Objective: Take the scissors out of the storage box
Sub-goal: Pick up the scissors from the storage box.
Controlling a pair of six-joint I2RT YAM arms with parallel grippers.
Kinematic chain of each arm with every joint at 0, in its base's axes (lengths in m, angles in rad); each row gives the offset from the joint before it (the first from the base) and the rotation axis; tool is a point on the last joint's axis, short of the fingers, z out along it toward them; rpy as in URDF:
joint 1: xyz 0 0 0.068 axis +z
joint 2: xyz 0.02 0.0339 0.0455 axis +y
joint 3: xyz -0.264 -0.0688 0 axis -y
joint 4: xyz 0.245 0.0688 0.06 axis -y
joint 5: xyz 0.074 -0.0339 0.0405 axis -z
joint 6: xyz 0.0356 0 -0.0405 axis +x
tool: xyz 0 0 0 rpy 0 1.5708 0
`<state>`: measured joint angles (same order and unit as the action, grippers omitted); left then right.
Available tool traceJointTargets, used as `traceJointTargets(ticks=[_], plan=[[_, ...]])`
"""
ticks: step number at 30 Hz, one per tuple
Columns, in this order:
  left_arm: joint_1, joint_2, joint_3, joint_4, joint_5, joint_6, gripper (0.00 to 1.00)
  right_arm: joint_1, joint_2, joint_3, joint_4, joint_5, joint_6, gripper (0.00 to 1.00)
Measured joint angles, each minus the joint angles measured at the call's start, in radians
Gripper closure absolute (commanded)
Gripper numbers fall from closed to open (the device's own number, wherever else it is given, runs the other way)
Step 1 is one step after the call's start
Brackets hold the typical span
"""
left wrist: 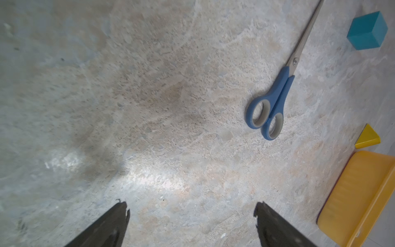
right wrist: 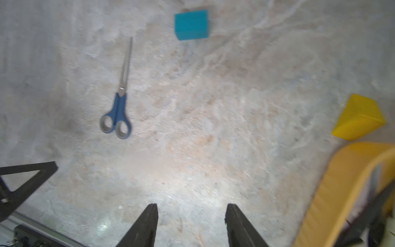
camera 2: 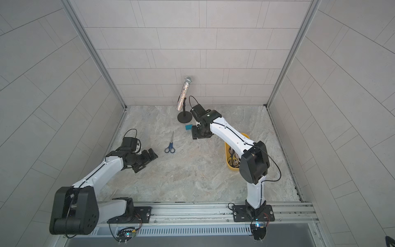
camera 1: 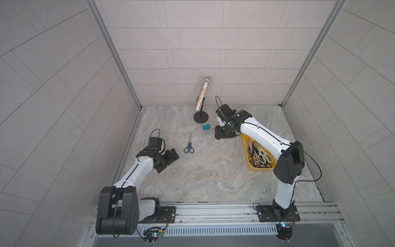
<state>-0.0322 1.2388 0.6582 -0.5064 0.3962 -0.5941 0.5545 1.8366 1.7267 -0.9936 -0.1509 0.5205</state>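
Both empty, left hand (left wrist: 190,213) and right hand (right wrist: 192,210) hover, jaws parted.

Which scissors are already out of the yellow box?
The blue-handled scissors. They lie alone on the table, blades shut, while all the other scissors are piled inside the yellow box.

surface: marbled grey-beige tabletop (camera 1: 203,175) | left of centre: blue-handled scissors (camera 1: 189,146) laid flat, blades shut, pointed toward the back wall | back: microphone stand (camera 1: 201,117) stood on its round black base, teal block (camera 1: 206,127) set just beside it | right: yellow storage box (camera 1: 259,169) rested on it, small yellow block (right wrist: 359,118) placed near its far end
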Motion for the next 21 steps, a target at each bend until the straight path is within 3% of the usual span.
traceJointTargets(ticks=[6,11,21], plan=[[-0.084,0.039,0.051,-0.009,-0.006,0.026,0.0,-0.148,-0.141,-0.237,-0.038,0.006,-0.028,0.46],[-0.135,0.063,0.097,-0.026,-0.027,0.053,0.0,-0.264,-0.248,-0.346,-0.079,0.032,-0.064,0.59],[-0.15,0.076,0.117,-0.047,-0.046,0.076,0.0,-0.375,-0.325,-0.51,-0.118,0.106,-0.108,0.71]])
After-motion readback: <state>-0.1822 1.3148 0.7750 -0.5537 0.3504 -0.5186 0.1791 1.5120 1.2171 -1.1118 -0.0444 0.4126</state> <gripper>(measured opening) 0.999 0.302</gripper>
